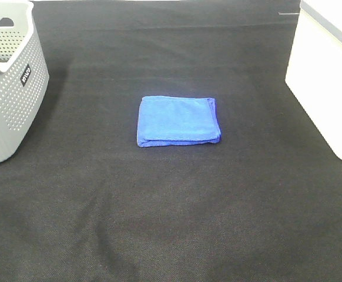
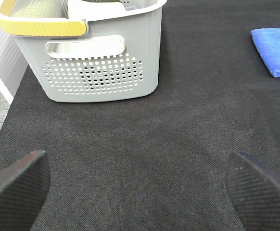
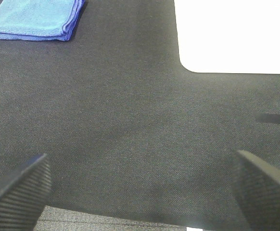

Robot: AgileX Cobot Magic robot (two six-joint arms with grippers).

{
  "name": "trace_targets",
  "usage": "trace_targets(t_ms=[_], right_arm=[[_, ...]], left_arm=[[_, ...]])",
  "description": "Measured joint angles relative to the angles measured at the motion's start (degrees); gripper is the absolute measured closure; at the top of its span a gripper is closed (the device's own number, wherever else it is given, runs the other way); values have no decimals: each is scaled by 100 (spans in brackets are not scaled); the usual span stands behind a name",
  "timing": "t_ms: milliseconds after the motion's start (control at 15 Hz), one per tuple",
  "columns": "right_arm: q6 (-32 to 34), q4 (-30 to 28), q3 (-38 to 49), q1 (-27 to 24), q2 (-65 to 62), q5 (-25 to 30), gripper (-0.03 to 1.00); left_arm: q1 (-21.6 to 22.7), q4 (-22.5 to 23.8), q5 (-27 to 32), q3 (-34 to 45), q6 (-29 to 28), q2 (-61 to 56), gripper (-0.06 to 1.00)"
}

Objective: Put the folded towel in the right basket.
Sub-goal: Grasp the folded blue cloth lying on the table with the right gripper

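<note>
A folded blue towel (image 1: 178, 120) lies flat in the middle of the black table. It also shows in the left wrist view (image 2: 275, 50) and in the right wrist view (image 3: 36, 18). The right basket (image 1: 329, 76) is white and stands at the right edge; its wall shows in the right wrist view (image 3: 234, 36). Neither arm shows in the exterior high view. My left gripper (image 2: 140, 192) is open and empty, high over the table near the grey basket. My right gripper (image 3: 140, 192) is open and empty, raised near the table's front edge, apart from the towel.
A grey perforated basket (image 1: 9, 88) stands at the left edge; in the left wrist view (image 2: 101, 53) it shows a yellow handle (image 2: 39, 26). The black cloth (image 1: 171, 211) covers the table. The table's front edge shows in the right wrist view (image 3: 130, 219).
</note>
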Motion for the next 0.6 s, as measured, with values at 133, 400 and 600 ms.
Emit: trace_targets(t_ms=[133,400,600], right_arm=[[0,0,0,0,0,0,-1],[0,-6,0,0,0,0,-1],[0,-6,0,0,0,0,-1]], left_arm=[[0,0,0,0,0,0,3],[0,0,0,0,0,0,3],[0,0,0,0,0,0,3]])
